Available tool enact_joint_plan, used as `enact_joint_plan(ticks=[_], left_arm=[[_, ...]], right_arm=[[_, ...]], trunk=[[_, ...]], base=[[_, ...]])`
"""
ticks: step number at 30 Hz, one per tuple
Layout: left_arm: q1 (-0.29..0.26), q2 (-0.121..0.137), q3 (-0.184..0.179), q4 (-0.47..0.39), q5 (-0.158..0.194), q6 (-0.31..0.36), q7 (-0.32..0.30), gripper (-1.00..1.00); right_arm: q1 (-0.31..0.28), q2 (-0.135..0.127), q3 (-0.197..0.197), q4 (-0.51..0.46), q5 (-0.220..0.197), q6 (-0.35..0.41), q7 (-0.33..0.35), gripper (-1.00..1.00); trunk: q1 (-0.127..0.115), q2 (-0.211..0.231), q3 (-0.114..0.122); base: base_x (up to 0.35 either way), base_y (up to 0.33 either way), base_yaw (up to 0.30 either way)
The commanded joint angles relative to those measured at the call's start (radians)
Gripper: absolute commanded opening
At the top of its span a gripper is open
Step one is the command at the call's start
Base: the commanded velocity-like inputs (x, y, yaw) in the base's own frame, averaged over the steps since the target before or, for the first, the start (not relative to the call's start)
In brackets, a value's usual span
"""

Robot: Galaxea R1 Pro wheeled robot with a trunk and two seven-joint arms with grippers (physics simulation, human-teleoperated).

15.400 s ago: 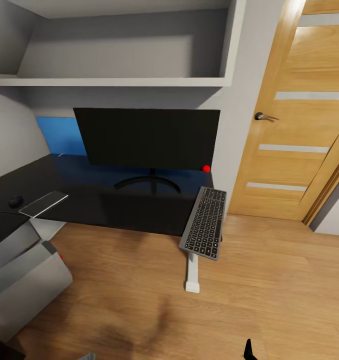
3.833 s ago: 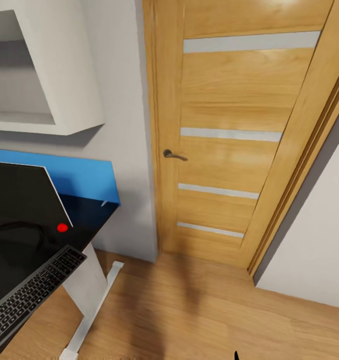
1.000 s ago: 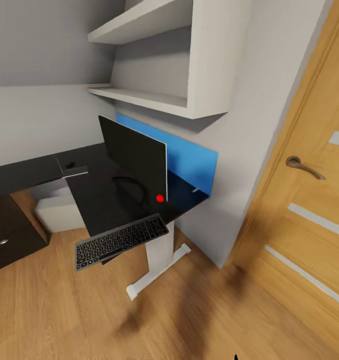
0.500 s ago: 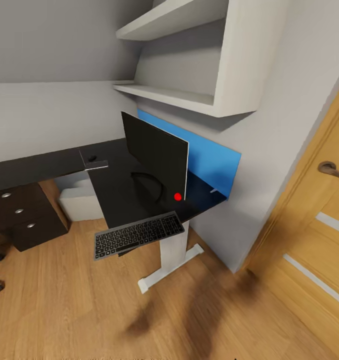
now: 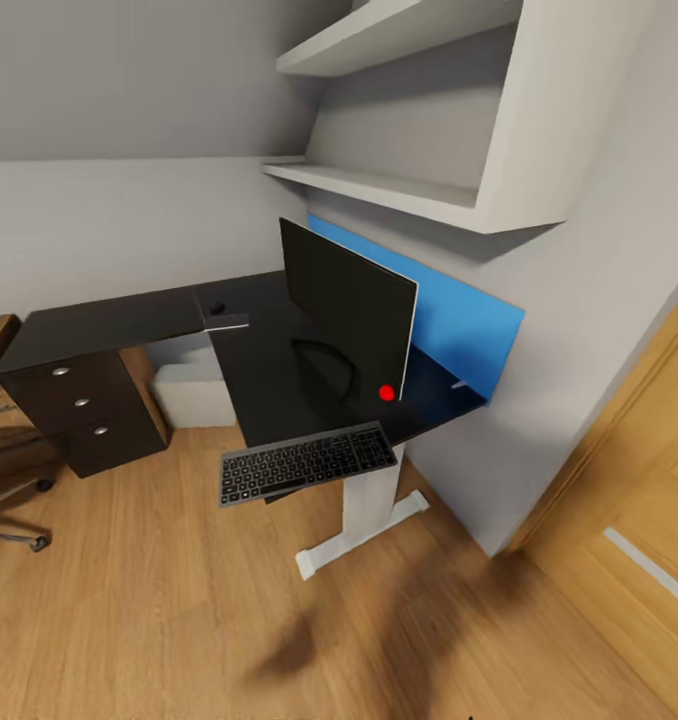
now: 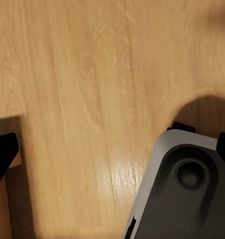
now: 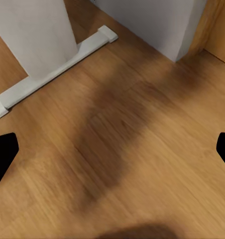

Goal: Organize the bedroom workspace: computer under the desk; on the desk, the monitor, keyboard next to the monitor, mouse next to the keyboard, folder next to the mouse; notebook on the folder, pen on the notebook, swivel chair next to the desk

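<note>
Overhanging the desk (image 5: 269,385) edge at frame centre, the keyboard (image 5: 306,463) needed reseating beside the monitor (image 5: 347,300) — so both my grippers (image 6: 112,144) (image 7: 112,147) hung spread, empty, over floor.

Left hand (image 6: 112,149) open over wood floor (image 6: 82,74) — grey robot base (image 6: 184,194) beneath.

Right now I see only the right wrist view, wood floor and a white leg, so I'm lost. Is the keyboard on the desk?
Observer: In the head view the keyboard lies at the near edge of the desk, partly overhanging the floor.
Operator: And the mouse?
Observer: What looks like the mouse, small and dark, sits far along the desk, past the monitor, well apart from the keyboard.
</note>
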Motion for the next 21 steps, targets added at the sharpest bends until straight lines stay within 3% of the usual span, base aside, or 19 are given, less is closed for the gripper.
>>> enact_joint_plan(ticks=[1, 12, 21], left_arm=[[0.0, 0.0, -0.006, 0.0, 0.005, -0.003, 0.004, 1.0], [0.0, 0.0, -0.006, 0.0, 0.006, -0.003, 0.004, 1.0], [0.0, 0.0, -0.006, 0.0, 0.005, -0.003, 0.004, 1.0]], right_arm=[[0.0, 0.0, 0.001, 0.0, -0.011, -0.002, 0.01, 1.0], [0.0, 0.001, 0.002, 0.001, -0.011, -0.006, 0.01, 1.0], [0.0, 0.001, 0.002, -0.002, -0.011, -0.007, 0.01, 1.0]], trunk=[[0.0, -0.001, 0.0], [0.0, -0.001, 0.017], [0.0, -0.001, 0.029]], base=[[0.0, -0.052, 0.019], [0.0, -0.075, 0.003], [0.0, -0.27, 0.0]])
